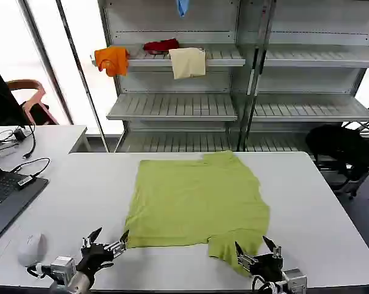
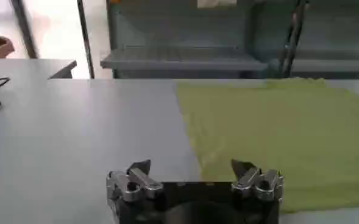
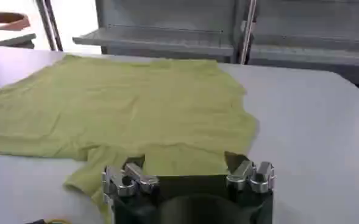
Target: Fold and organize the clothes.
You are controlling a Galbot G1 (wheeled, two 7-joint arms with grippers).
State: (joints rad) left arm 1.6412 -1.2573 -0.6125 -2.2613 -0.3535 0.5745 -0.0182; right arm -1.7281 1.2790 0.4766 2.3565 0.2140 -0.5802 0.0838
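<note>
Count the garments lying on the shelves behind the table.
4, a blue one hanging from a higher shelf and three on the shelf below it: an orange garment hanging off its left end, a red garment lying farther back, and a cream garment draped over the front edge. Others may be hidden.

Lime yellow-green T-shirt (image 1: pixel 196 202) spread flat (plain side up) mid-table, one sleeve nearest.

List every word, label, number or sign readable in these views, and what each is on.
None can be read. The lime T-shirt lies spread on the table with a plain side up. The left gripper and right gripper, both open at its near edge, carry no readable markings.
</note>
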